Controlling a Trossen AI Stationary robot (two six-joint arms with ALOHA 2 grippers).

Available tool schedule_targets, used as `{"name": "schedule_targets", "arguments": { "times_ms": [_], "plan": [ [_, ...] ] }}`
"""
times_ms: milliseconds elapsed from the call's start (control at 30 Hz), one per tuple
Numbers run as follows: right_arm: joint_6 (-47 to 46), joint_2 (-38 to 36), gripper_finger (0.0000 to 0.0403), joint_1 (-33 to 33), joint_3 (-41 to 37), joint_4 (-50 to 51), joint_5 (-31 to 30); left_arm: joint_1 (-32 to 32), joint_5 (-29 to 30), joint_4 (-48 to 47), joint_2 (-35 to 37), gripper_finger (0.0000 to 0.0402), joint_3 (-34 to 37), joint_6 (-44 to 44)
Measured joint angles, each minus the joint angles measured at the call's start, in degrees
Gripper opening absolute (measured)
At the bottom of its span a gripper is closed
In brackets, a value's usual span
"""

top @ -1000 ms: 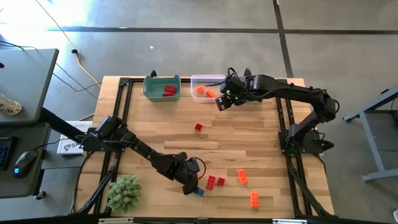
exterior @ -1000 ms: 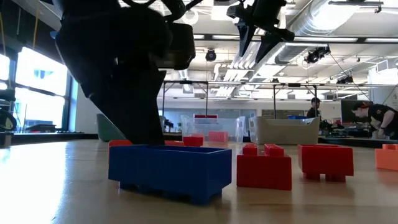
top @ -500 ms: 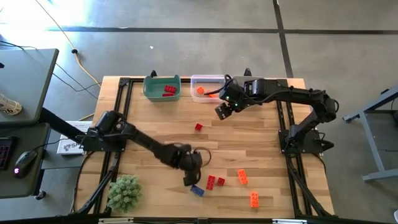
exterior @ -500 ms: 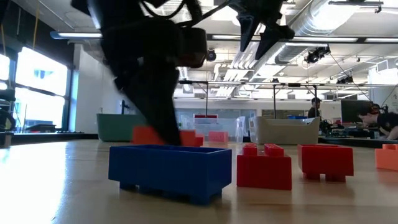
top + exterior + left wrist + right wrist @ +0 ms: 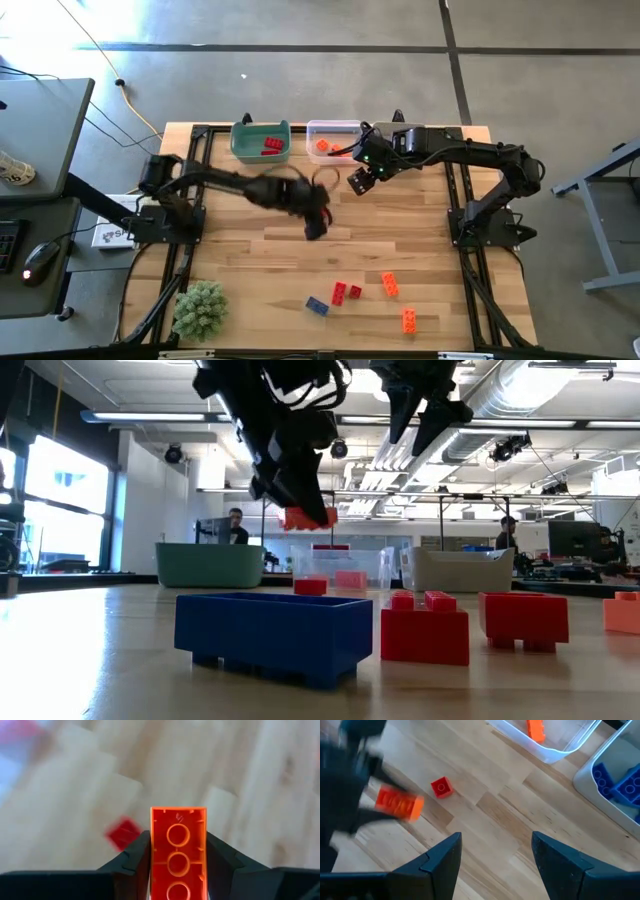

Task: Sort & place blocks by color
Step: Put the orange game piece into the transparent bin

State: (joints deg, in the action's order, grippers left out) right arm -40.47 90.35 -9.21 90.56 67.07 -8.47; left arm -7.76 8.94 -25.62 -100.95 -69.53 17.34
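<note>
1. Left wrist view puts it plainly: the left gripper (image 5: pixel 177 870) is clenched on an orange brick (image 5: pixel 178 852), hollow underside facing the camera, one dark finger on each long side.
2. A moment ago that gripper was down near the front edge of the worktop (image 5: pixel 420 215), among the loose bricks. Now it has lifted and swung to the middle of the table, blurred with speed, the brick off the wood and riding in the air, as the low view shows.
3. Right below its path lies a small red brick (image 5: pixel 319 204), alone on the wood, still unsorted.
4. The pick has worked, I'd say, and the carry is on. The clear bin (image 5: pixel 330 130) at the back edge already holds orange pieces, so that looks the likely drop.
5. The green bin (image 5: pixel 243 148) beside it holds red ones; the grey bin (image 5: pixel 590 782) holds blue ones.
6. The right gripper (image 5: pixel 358 180) has drawn a little away from the clear bin and hangs just in front of it, fingers spread and empty. It sits close to the left arm's route, so crowding is a risk.
7. Left behind near the front edge: a blue brick (image 5: pixel 317 305), two red bricks (image 5: pixel 346 291) and two orange ones (image 5: pixel 390 285).
</note>
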Motion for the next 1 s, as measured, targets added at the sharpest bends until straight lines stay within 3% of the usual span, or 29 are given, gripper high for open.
{"name": "schedule_targets", "arguments": {
  "times_ms": [200,400,733,1000],
  "plan": [
    [-0.3,0.0,0.0228,0.0,0.0,-0.8,-0.8,-9.3,0.5,3.4,2.0,0.0116,0.0,-7.0],
    [-4.8,0.0,0.0228,0.1,0.0,-1.1,-1.5,-16.7,-2.7,8.3,2.2,0.0117,-0.1,-15.2],
    [-23.5,0.0,0.0228,4.9,0.0,-1.2,-1.6,-25.4,-4.1,16.6,1.9,0.0117,-0.1,-26.7],
    [-36.6,1.4,0.0228,13.3,0.0,-4.5,-5.0,-30.5,-5.2,19.7,-0.7,0.0118,-0.1,-28.5]
  ]
}}
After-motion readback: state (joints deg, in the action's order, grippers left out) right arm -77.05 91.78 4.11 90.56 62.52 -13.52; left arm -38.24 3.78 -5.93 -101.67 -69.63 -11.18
